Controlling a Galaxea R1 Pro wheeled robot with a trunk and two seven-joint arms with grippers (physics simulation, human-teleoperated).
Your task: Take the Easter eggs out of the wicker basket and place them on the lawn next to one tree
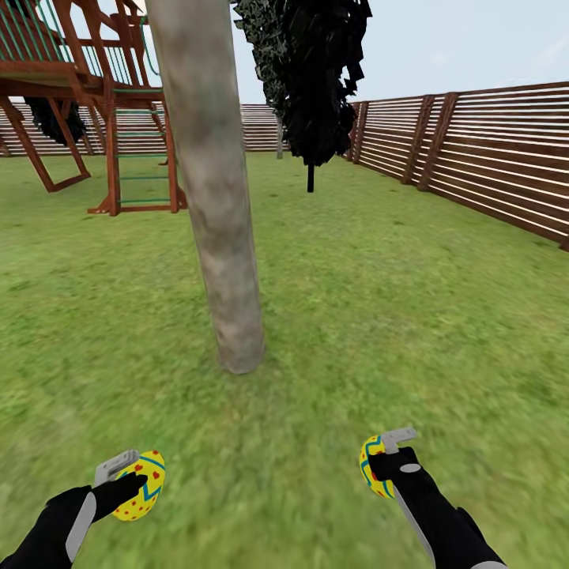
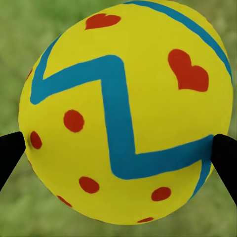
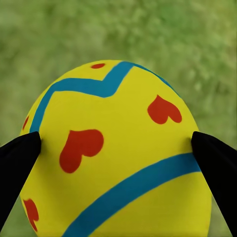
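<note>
**Operator:** From the head camera I'm looking over the lawn, with the fence on the right, the playset on the left, and the tree just ahead. My left gripper is clamping one egg; my right gripper is clamping another egg.

**Spotter:** And the wrists?

**Operator:** The left wrist camera is showing the egg pinched between both fingertips over grass. The right wrist camera is showing the same: egg, fingertips touching its sides. I'm planning to lower close to the ground beside the trunk before releasing, so neither rolls away.
</note>
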